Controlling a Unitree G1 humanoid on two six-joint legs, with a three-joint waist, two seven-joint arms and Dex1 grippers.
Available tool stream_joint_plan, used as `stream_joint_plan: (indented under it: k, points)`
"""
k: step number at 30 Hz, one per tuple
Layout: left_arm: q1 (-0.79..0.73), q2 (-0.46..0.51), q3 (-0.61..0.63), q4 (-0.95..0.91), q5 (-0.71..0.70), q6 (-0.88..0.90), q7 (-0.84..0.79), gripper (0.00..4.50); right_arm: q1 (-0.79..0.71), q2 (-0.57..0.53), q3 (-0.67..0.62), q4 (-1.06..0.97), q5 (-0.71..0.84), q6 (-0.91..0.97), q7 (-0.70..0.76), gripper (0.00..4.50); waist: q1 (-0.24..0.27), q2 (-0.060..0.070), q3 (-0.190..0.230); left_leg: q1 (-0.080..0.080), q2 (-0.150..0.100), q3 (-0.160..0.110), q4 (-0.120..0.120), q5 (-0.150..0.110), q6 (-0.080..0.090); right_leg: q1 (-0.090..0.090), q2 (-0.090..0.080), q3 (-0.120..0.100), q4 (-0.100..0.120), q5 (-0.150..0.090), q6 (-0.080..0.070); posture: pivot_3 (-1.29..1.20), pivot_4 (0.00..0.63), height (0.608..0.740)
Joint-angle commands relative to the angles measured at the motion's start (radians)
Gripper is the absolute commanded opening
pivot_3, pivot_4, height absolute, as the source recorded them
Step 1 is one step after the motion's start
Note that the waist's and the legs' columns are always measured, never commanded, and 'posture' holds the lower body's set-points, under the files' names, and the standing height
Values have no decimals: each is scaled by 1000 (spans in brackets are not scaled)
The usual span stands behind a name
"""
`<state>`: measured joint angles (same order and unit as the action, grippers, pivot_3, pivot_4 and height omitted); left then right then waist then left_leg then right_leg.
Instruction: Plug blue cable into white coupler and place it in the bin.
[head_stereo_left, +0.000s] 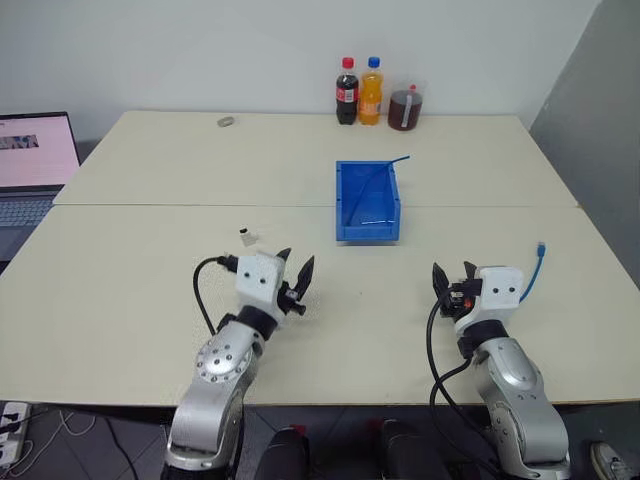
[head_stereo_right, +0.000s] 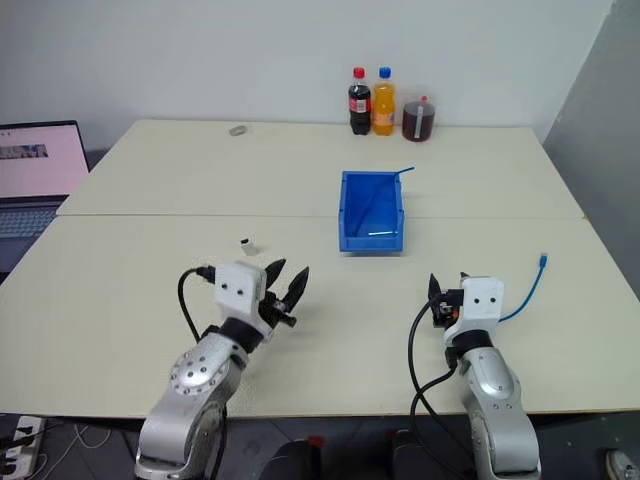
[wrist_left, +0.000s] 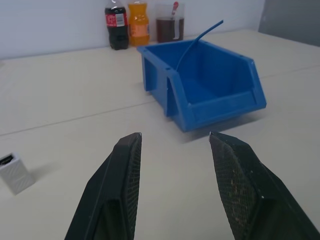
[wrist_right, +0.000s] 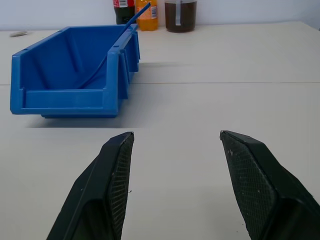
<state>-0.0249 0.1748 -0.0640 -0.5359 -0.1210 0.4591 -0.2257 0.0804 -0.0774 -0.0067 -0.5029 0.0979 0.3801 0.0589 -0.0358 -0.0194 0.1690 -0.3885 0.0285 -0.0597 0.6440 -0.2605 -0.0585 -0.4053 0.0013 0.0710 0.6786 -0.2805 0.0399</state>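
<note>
The blue bin (head_stereo_left: 367, 228) stands at mid-table, its low lip facing me. A thin blue strand (head_stereo_left: 398, 160) lies inside it and sticks up over its far right corner. A blue cable (head_stereo_left: 535, 268) with a small plug at its end lies on the table just right of my right gripper (head_stereo_left: 453, 274), which is open and empty. The white coupler (head_stereo_left: 247, 237) sits on the table a little beyond my left gripper (head_stereo_left: 296, 266), which is also open and empty. In the left wrist view the coupler (wrist_left: 15, 172) lies apart from the fingers (wrist_left: 120, 185).
Three drink bottles (head_stereo_left: 372, 90) stand at the table's far edge behind the bin. A small grey ring (head_stereo_left: 226, 122) lies at the far left. An open laptop (head_stereo_left: 30, 165) sits off the table's left side. A seam (head_stereo_left: 200, 206) crosses the tabletop.
</note>
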Motion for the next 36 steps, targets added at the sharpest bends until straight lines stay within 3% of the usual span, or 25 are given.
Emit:
stream_joint_plan:
  k: [1,9,13,15,19,23,28,36]
  points:
    - [34,-4,33,-19,-1,2,28,2243,-9,6,5,-25,-7,-9,-9,2903,-3,0,0,0,0,0,0,0,0,0,0,0,0,0,0,0,150,740]
    - [24,-28,9,-19,14,-28,50,2243,-30,13,6,-16,-5,-3,-14,2903,4,0,0,0,0,0,1,0,0,0,0,0,0,0,0,0,150,740]
    - [-116,123,-160,-2,118,163,-46,2243,-58,24,-34,-47,29,65,-34,2903,6,-1,0,-1,-1,-2,1,0,0,0,0,-2,1,0,1,0,150,740]
    - [-240,107,-167,-13,-20,303,-135,2243,-97,41,-97,-77,26,167,-104,2903,3,-1,0,0,-1,-2,1,0,0,0,0,-1,1,0,1,0,150,740]
    - [-389,129,-215,12,-153,441,-300,2243,-203,48,-193,-95,-62,284,-258,2903,4,0,0,-5,-1,-3,2,0,0,-2,0,-3,1,2,0,0,150,740]
    - [-436,202,-267,-4,-235,442,-451,2243,-296,88,-303,-121,-74,458,-366,2903,-8,1,0,-2,-1,-3,0,0,0,-2,0,-2,2,1,-5,0,150,740]
    - [-507,244,-216,27,-323,443,-551,2243,-370,130,-369,-156,-72,687,-404,2903,-10,1,0,-2,0,-4,-1,0,0,-2,1,-3,2,1,-6,0,150,740]
    - [-623,322,-156,58,-416,443,-663,2243,-478,135,-434,-79,-86,826,-406,2903,-15,2,1,-3,-1,-3,0,0,0,-2,1,-3,1,1,-5,0,150,740]
